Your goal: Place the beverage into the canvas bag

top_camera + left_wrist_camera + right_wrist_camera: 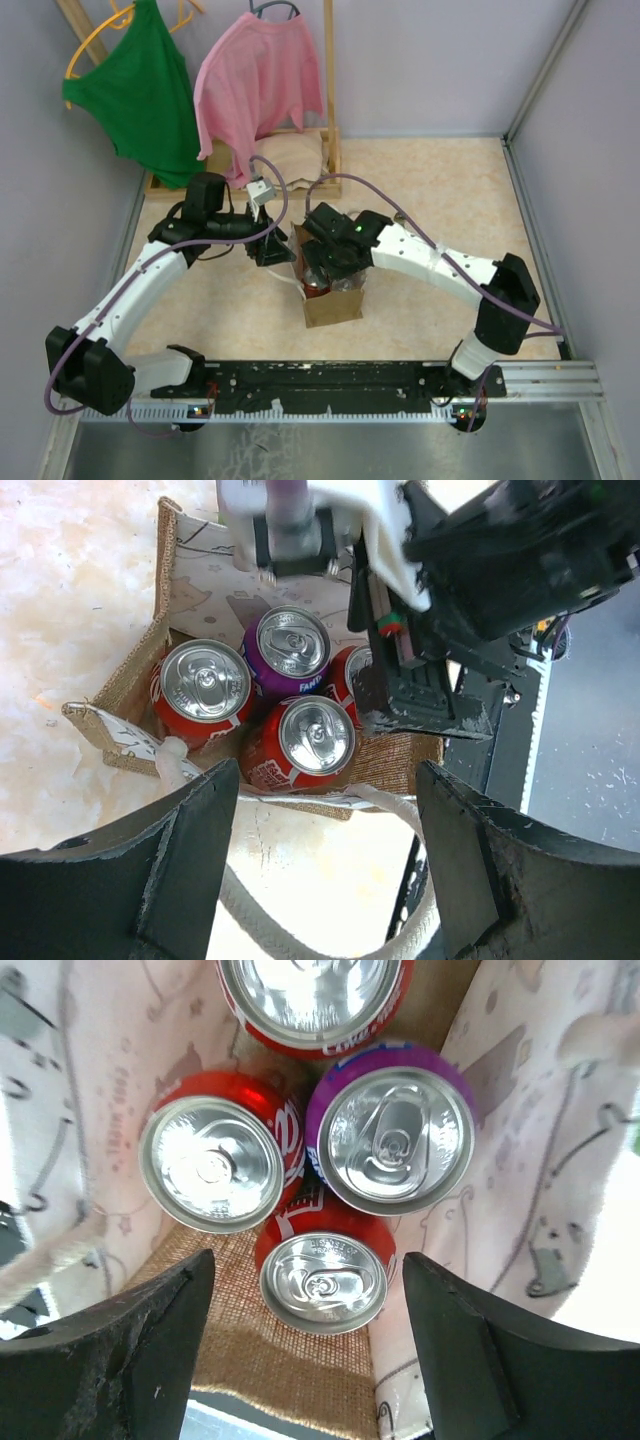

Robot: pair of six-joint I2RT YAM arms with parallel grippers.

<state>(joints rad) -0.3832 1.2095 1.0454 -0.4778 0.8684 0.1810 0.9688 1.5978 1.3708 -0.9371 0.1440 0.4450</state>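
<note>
The canvas bag [333,305] stands on the bench [440,180], holding three red cans [212,1165] and one purple can [390,1140], all upright. The right hand [305,1280] hangs spread above one red can. The left hand [328,810], also spread, hovers just outside the rim.

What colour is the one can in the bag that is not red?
Purple. This can shows best in the right wrist view.

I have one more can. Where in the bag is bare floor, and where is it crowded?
Right wrist view: bare burlap floor shows in one corner of the canvas bag, beside the middle red can and lowest red can. The purple can and top red can crowd the rest.
</note>
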